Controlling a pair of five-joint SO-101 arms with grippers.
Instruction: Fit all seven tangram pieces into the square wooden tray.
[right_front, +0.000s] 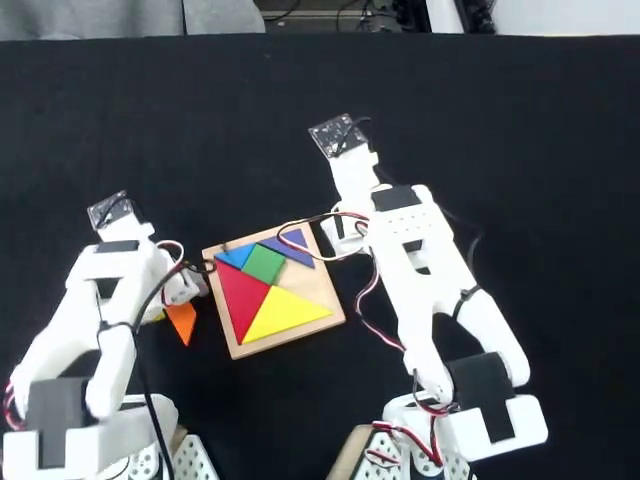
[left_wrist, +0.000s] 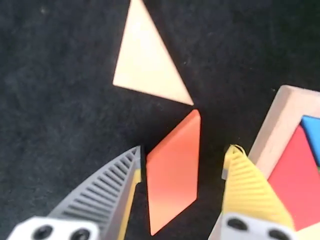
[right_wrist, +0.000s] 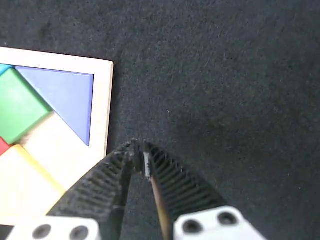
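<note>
looking down from the high view, where does the wooden tray (right_front: 312, 276) sit?
between the two arms, partly filled. the orange piece (right_front: 182, 322) lies on the black cloth (right_front: 520, 120) just beside it.
and the left wrist view?
the left gripper (left_wrist: 185, 150) stands wide apart, fingers (left_wrist: 110, 190) either side of the orange piece, gripping nothing. a pale triangle (left_wrist: 147, 62) lies near.
right wrist view?
the right gripper (right_wrist: 140, 150) is pressed closed, empty, just beside the tray's edge.
</note>
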